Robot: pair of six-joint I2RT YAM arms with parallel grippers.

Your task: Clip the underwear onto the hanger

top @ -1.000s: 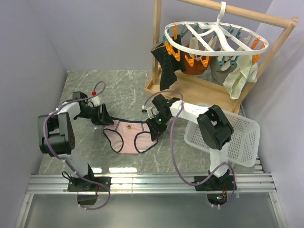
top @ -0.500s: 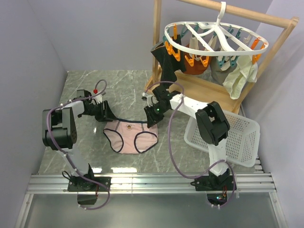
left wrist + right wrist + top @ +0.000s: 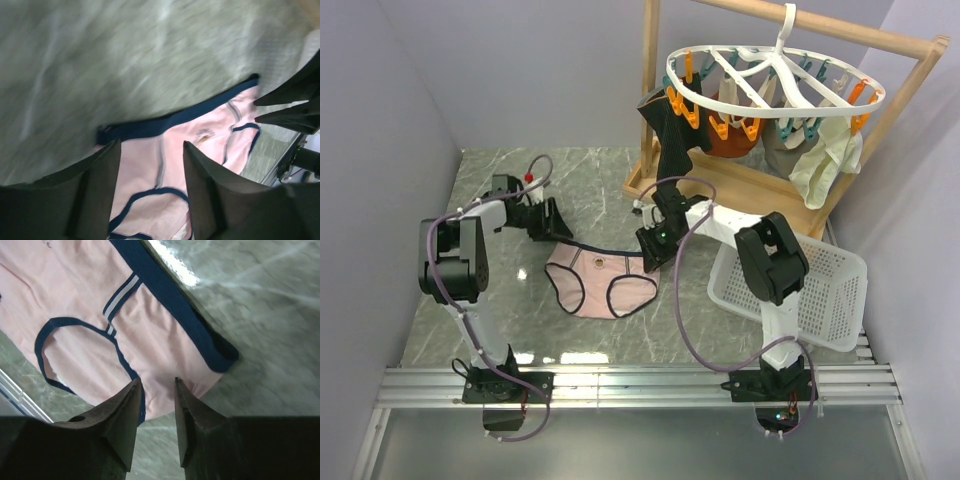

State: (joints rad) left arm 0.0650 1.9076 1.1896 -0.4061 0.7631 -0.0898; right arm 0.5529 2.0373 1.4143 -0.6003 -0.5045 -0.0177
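The place reads as a robotics lab cell dressed up as a laundry corner. A left arm (image 3: 450,265) and a right arm (image 3: 770,260) are bolted to aluminium rails (image 3: 640,385) at the near edge of a marble-patterned tabletop (image 3: 590,180), purple cables (image 3: 682,330) loop off them, and plain grey walls (image 3: 520,70) box the tabletop in on three sides. The household props are a wooden rack (image 3: 650,90) carrying a white oval clip hanger (image 3: 775,85) with garments (image 3: 820,160) pegged to it, a white mesh basket (image 3: 840,290), and pink underwear (image 3: 605,285) spread between the arms.

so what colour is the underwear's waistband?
Dark navy waistband on pale pink underwear; right wrist view shows it best.
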